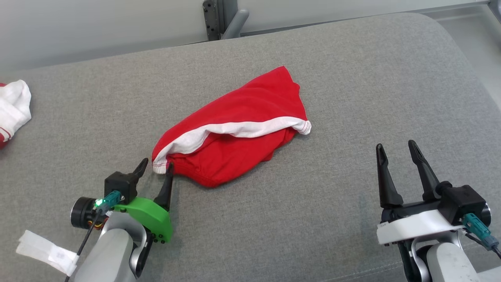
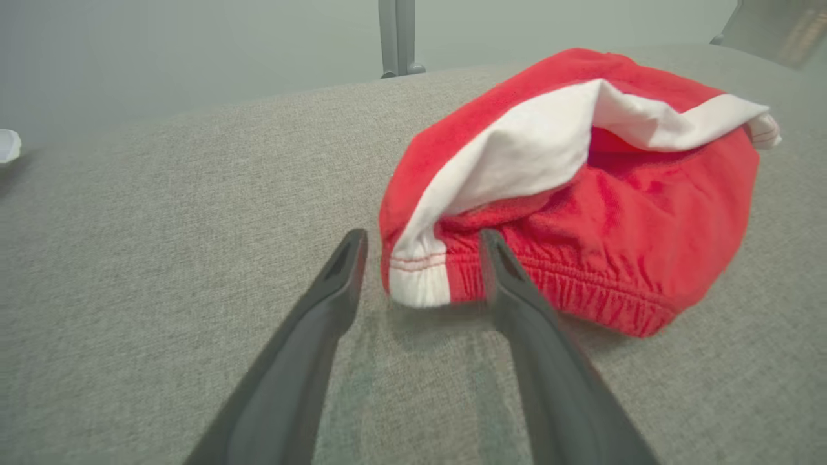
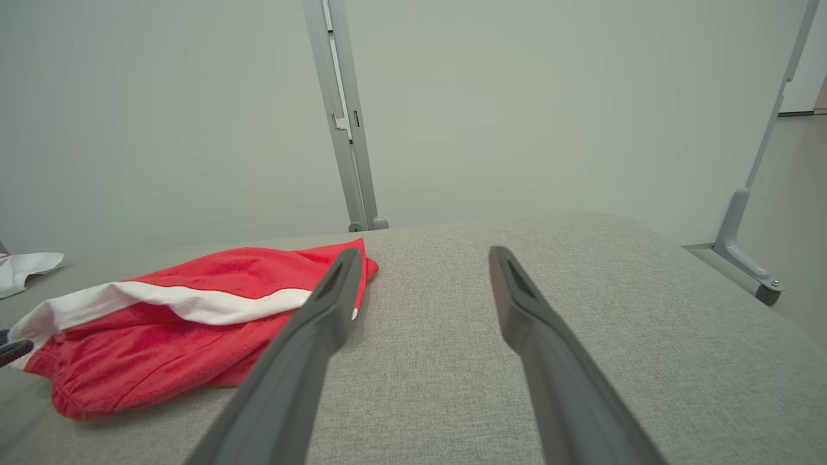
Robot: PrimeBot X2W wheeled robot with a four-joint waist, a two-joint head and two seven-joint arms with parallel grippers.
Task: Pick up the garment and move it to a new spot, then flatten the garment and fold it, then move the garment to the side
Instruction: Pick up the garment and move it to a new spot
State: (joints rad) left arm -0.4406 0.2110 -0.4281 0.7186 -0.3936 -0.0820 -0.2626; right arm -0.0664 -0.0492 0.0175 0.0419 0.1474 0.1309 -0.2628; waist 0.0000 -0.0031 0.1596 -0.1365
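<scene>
Left fingers (image 1: 166,188) spread around garment (image 1: 242,109) corner; right fingers (image 1: 385,180) spread, well aside; white cloth (image 1: 13,105) far left

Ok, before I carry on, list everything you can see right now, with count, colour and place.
garment: one, red with a white band, crumpled at the middle of the padded surface
cloth: one, white with some red, at the far left edge
padded surface: one, grey, under everything
metal posts: two, grey, behind the surface, one at the middle and one at the right
paper tag: one, white, lower left beside the left forearm
left gripper: one, dark fingers on a green mount, open, fingers either side of the garment's white near corner
right gripper: one, dark fingers on a white mount, open, lower right, apart from the garment
</scene>
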